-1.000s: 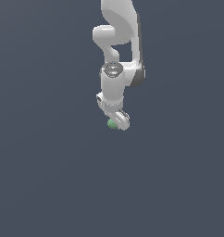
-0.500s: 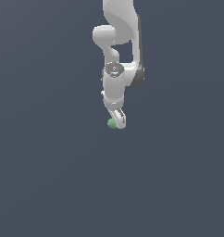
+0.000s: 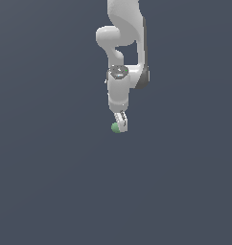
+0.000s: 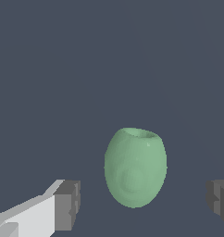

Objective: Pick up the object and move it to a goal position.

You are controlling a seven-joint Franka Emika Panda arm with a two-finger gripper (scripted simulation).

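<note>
Since 1 s ago the arm has stayed at about the same height in the frame's centre, with the claw (image 3: 120, 125) around the green object (image 3: 116, 128); the grasp looks imminent; the claw stands wide, pads clear of both sides; the object (image 4: 135, 167) is egg-shaped, pale green, with 1 dimpled end.

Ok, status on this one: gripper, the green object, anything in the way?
Gripper open, fingers either side of the green object, gaps both sides, no contact. Object not gripped yet. Nothing else visible around it.
</note>
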